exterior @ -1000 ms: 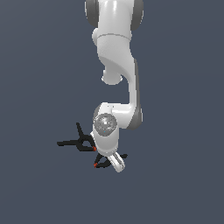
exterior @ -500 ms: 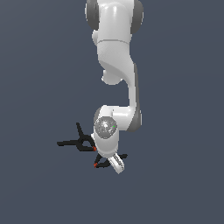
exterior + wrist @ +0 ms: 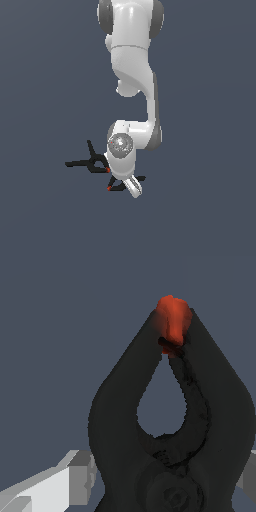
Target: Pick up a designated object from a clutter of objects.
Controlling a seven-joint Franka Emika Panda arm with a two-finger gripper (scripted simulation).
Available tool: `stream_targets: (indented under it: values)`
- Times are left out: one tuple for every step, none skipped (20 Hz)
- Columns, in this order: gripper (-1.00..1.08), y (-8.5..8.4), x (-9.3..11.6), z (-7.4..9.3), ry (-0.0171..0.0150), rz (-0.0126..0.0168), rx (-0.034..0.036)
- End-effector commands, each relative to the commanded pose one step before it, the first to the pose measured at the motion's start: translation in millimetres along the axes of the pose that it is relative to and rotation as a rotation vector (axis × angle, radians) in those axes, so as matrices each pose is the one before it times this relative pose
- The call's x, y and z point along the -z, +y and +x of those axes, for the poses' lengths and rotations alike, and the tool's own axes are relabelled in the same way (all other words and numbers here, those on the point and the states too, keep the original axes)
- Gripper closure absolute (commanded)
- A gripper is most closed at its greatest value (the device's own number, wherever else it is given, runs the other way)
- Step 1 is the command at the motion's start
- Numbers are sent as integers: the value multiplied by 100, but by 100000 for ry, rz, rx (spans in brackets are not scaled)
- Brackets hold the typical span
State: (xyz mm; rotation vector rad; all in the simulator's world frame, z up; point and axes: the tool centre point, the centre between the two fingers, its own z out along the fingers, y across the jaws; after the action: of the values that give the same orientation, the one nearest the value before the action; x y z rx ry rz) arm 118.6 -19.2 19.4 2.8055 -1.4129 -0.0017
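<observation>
The designated black spring clamp (image 3: 118,187) lies under my wrist in the exterior view, its orange-red tip toward that view's left. In the wrist view it fills the frame (image 3: 120,421), with its orange-red jaw tip (image 3: 173,317) pointing away. My gripper (image 3: 132,188) is down around it (image 3: 167,483). One white finger (image 3: 55,487) presses against one side of the clamp's body, and the other finger shows at the frame's edge against the opposite side. The second black clamp (image 3: 90,162) lies apart, toward the exterior view's left. The blue-handled tool and the tiny blue piece are not in view.
The objects rest on a plain dark grey-blue floor (image 3: 50,220). The white arm (image 3: 135,60) comes down from above and its wrist hides part of the clutter. Nothing else shows around the two clamps.
The arm has barely moved; the wrist stays low over the same clamp. Both clamps lie where they were.
</observation>
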Motion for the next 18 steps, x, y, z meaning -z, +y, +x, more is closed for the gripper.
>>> stream_targets:
  values:
    - [108, 66, 243, -65, 69, 83, -6]
    - [108, 72, 148, -72, 0, 0, 0]
    - [108, 88, 182, -88, 0, 0, 0]
    - [108, 105, 216, -105, 0, 0, 0]
    - [108, 123, 252, -122, 0, 0, 0]
    - [108, 140, 288, -140, 0, 0, 0]
    - [108, 157, 324, -157, 0, 0, 0]
    - [108, 160, 369, -196, -34, 43, 42]
    - [108, 193, 398, -193, 0, 0, 0]
    - [108, 211, 435, -211, 0, 0, 0]
    - [108, 229, 473, -229, 0, 0, 0]
    - [108, 247, 510, -247, 0, 0, 0]
    - [108, 265, 549, -266, 0, 0, 0]
    - [108, 283, 587, -284, 0, 0, 0]
    - [108, 307, 623, -294, -40, 26, -11]
    - [108, 319, 665, -321, 0, 0, 0]
    - [108, 337, 703, -339, 0, 0, 0]
    - [108, 344, 718, -346, 0, 0, 0]
